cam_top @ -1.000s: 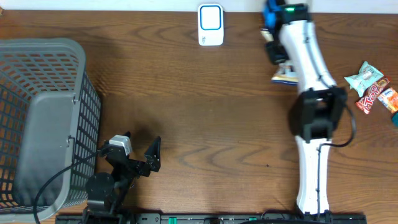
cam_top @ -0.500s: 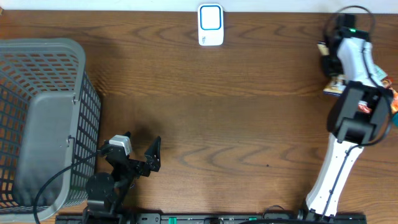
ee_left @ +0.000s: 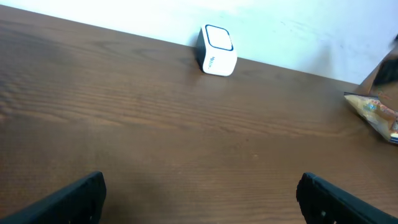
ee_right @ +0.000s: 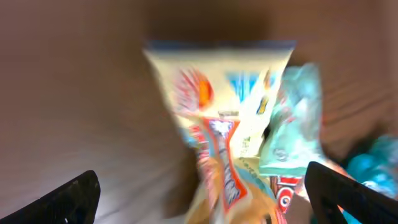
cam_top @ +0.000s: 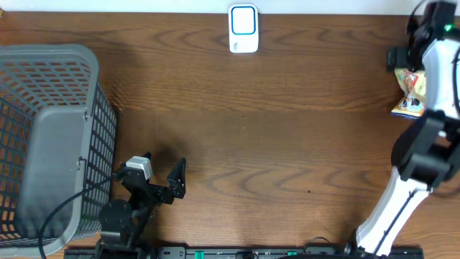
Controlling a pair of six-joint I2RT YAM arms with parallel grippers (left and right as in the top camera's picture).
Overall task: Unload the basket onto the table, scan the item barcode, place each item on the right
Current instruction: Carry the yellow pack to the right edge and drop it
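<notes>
- Yellow snack packet (cam_top: pixel 410 93) lies on the counter (cam_top: pixel 273 144), well to the right of the scanner (cam_top: pixel 243 29) and somewhat nearer the robot. It overlaps a teal packet (ee_right: pixel 292 118) in the blurred right wrist view.
- Right end effector (ee_right: pixel 202 177) hangs over the yellow packet with its jaws spread wide and holds nothing. Left end effector (cam_top: pixel 164 167), left of the scanner and much nearer the robot, is also wide and empty.
- The yellow packet's long axis runs roughly from the scanner's edge of the counter toward the robot, slightly slanted. A flat sealed end points to the top of the wrist view.
- No barcode shows; the printed front faces up, so the code is probably underneath.
- A good pick likely means closing across the short width, clear of the teal packet, so only one packet lifts.
- The hidden face should then be turned toward the scanner's window.
</notes>
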